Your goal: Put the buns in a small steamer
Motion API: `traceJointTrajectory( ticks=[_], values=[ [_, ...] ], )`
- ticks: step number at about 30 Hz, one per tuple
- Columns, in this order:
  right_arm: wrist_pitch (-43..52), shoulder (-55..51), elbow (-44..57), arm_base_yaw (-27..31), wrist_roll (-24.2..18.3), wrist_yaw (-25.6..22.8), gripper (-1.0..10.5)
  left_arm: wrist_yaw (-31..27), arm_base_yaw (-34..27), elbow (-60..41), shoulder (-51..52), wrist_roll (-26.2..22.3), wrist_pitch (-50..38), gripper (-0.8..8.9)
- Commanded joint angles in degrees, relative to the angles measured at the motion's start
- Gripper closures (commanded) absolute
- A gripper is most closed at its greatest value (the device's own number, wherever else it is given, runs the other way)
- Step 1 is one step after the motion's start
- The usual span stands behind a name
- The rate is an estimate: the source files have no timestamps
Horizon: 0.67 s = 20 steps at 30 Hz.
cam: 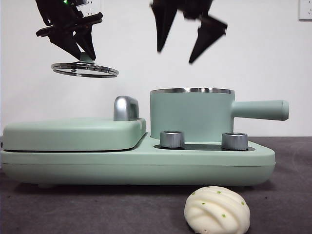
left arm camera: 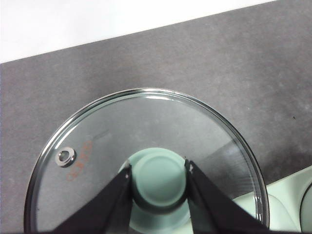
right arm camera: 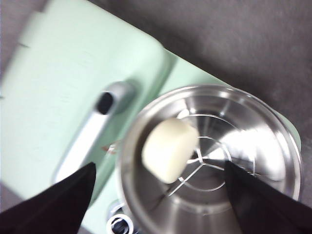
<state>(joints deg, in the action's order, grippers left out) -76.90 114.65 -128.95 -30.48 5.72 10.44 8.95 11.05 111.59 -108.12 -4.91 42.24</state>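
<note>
Lying on the dark surface point(cam: 292, 195) at the front, well below and apart from both pincers, the pleated bun point(cam: 217, 210) with green flecks looks soft and light; judged easily dented, so a gentle squeeze across its broad sides, low on the dome, seems the safest hold, and the folds should give some grip. The plain bun point(right arm camera: 169, 150) already rests inside the small steamer point(cam: 191, 117), on the wire rack at the bottom of the steel bowl, directly beneath the right pincer point(cam: 185, 41), whose jaws stand wide apart and empty above the open rim. That one reads smooth and a little slicker, though it needs no more handling. Off to the side of the right pincer, the left pincer point(left arm camera: 158, 178) is clamped on the green knob of the glass lid point(left arm camera: 146, 161), holding it level in the air over the flat griddle point(cam: 73, 134); glass with a steel rim, so fragile and fairly heavy for its size, and the knob is its only sensible hold. Steamer handle point(cam: 261, 109) sticks out away from the left pincer. Two steel dials point(cam: 172, 139) sit on the appliance base below the pot. Beyond everything, a plain white wall point(cam: 273, 58); room looks bare and evenly lit.
</note>
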Motion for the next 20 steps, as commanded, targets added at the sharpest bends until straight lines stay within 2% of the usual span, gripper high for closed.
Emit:
traceJointTrajectory(
  ticks=[1, 9, 14, 18, 20],
  values=[
    [-4.5, -2.8, -0.2, -2.0, -0.6, 0.0, 5.3, 0.3, 0.2, 2.4, 0.8, 0.0, -1.2, 7.95],
    [-4.5, -15.2, 12.0, -7.4, 0.4, -0.4, 5.3, 0.3, 0.2, 2.4, 0.8, 0.0, -1.0, 7.95],
    [-4.5, -24.0, 25.1, -12.4, 1.9, -4.7, 5.3, 0.3, 0.2, 2.4, 0.8, 0.0, -1.0, 7.95],
    [-3.8, -29.9, 36.3, -16.0, 3.3, -5.1, 5.3, 0.3, 0.2, 2.4, 0.8, 0.0, -1.0, 7.95],
    [-0.2, -33.4, 43.0, -18.2, 6.1, -5.5, 5.3, 0.3, 0.2, 2.4, 0.8, 0.1, -0.8, 7.95]
  ],
)
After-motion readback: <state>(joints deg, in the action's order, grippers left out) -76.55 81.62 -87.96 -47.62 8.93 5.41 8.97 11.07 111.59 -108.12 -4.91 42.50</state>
